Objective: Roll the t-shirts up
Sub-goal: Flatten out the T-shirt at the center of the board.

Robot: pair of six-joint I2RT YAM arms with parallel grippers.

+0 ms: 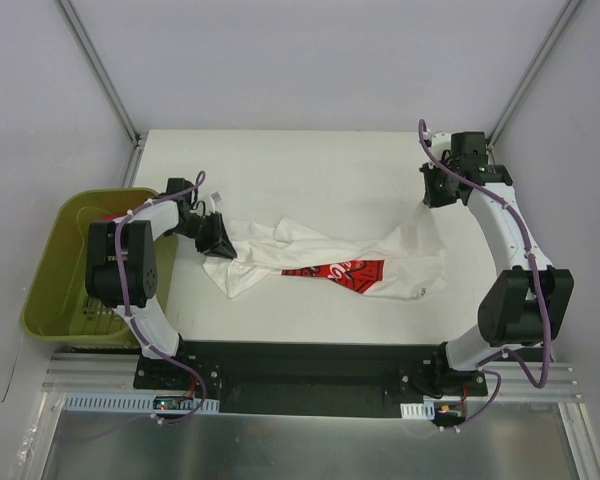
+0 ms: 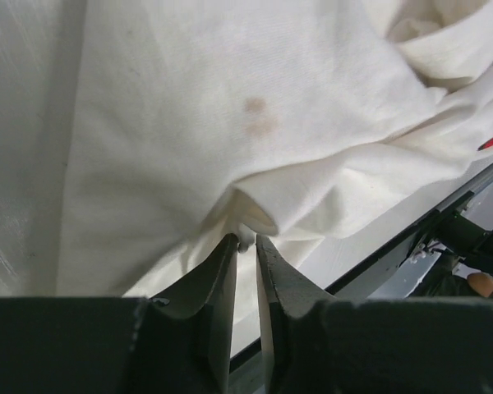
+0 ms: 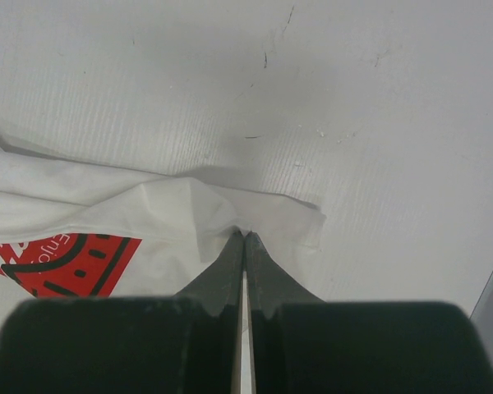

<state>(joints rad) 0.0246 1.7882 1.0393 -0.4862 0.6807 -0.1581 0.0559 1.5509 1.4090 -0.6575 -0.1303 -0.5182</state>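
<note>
A white t-shirt (image 1: 270, 255) with a red chest print (image 1: 335, 272) lies crumpled and stretched across the middle of the table. My left gripper (image 1: 220, 245) is at the shirt's left end. In the left wrist view its jaws (image 2: 246, 240) stand nearly together, with a small fold of white cloth (image 2: 255, 213) between the tips, not yet pinched. My right gripper (image 1: 432, 195) is shut on the shirt's right end, and the cloth rises from the table toward it. In the right wrist view the tips (image 3: 244, 234) meet in puckered cloth (image 3: 172, 213), with the red print (image 3: 66, 263) to their left.
A green bin (image 1: 45, 270) stands off the table's left edge, partly behind the left arm. A sliver of pinkish-red cloth (image 1: 108, 216) shows inside it. Grey walls enclose the table (image 1: 310, 160) on three sides. A black rail (image 1: 300, 365) runs along the near edge.
</note>
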